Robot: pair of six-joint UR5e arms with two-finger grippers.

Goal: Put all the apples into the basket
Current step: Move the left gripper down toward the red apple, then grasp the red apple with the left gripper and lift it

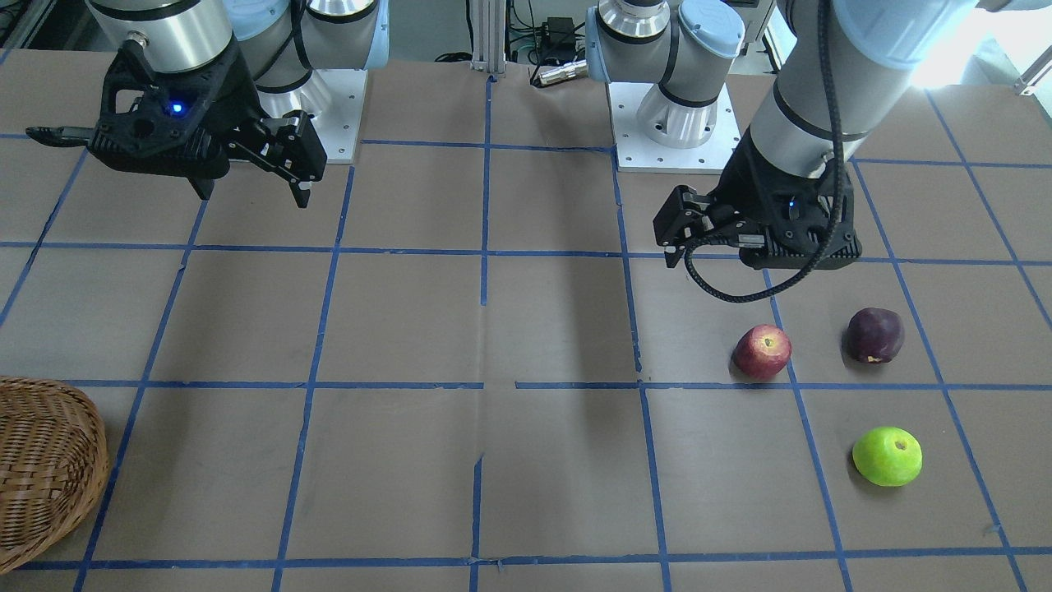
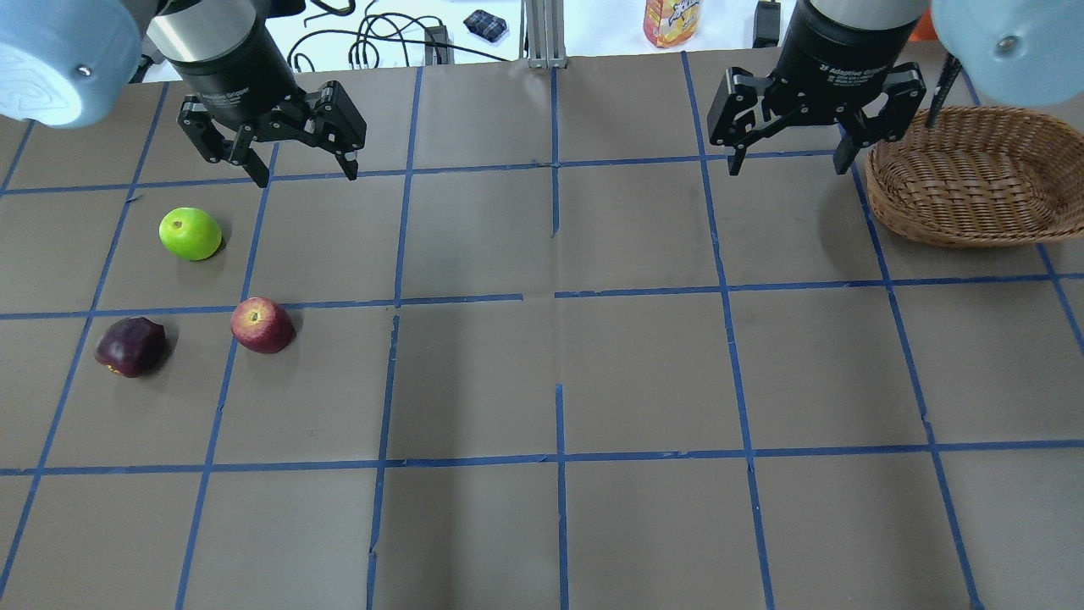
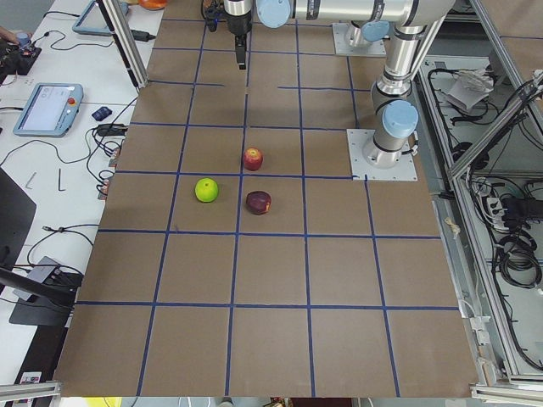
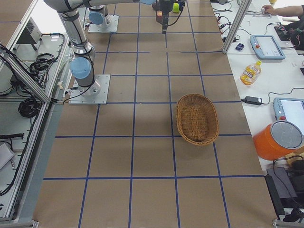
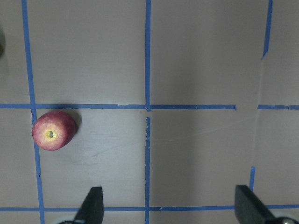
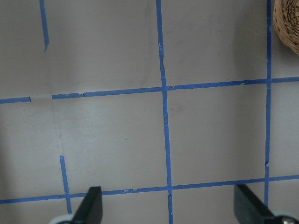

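Three apples lie on the table on my left side: a red one (image 2: 262, 325) (image 1: 762, 352), a dark maroon one (image 2: 130, 346) (image 1: 875, 335) and a lime green one (image 2: 190, 234) (image 1: 887, 456). My left gripper (image 2: 306, 174) is open and empty, raised above the table to the right of the apples. Its wrist view shows the red apple (image 5: 53, 130) to the left of the open fingers. The wicker basket (image 2: 957, 229) (image 1: 49, 469) stands at the far right. My right gripper (image 2: 788, 165) (image 1: 255, 193) is open and empty, raised just left of the basket, whose edge shows in its wrist view (image 6: 287, 23).
The table is brown with a blue tape grid. The arms' base plates (image 1: 674, 123) stand at the robot's edge. Beyond the far edge lie cables (image 2: 373, 38) and an orange bottle (image 2: 673, 21). Side benches hold tablets and an orange container (image 4: 278, 140).
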